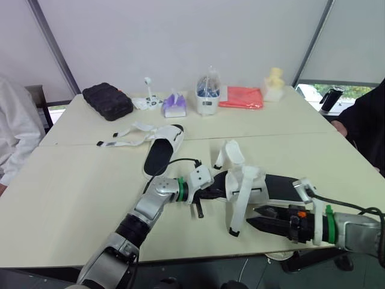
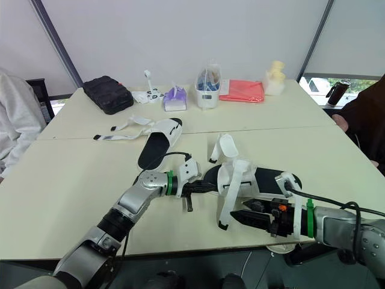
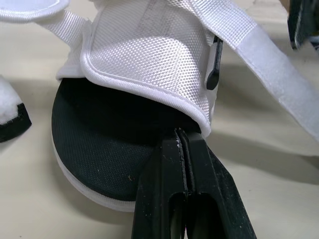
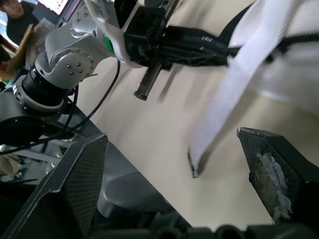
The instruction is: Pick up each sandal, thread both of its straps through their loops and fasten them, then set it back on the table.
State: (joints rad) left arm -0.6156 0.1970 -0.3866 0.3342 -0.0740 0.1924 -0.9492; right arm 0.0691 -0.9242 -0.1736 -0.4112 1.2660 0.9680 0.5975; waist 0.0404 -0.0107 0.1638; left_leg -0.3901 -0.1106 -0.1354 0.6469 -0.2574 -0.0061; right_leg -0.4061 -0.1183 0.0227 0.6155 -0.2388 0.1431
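The near sandal (image 1: 264,186), with a black insole and white fabric straps, lies on the table (image 1: 72,198) between my two grippers. My left gripper (image 1: 209,192) is shut at its toe end, the fingertips (image 3: 182,144) pressed together at the hem of the white upper. A long white strap (image 1: 243,198) hangs off the sandal, its loose end (image 4: 194,167) lying just beyond the wide-apart fingers of my open right gripper (image 4: 172,134), untouched. A second sandal (image 1: 162,150) lies farther back to the left, straps (image 1: 129,135) spread flat.
Along the far side stand a black case (image 1: 107,100), a purple tissue pack (image 1: 174,106), a white container (image 1: 207,96), a red cloth (image 1: 241,97) and a pale figurine (image 1: 274,84). A person sits at each side edge. The table's front edge is close to my grippers.
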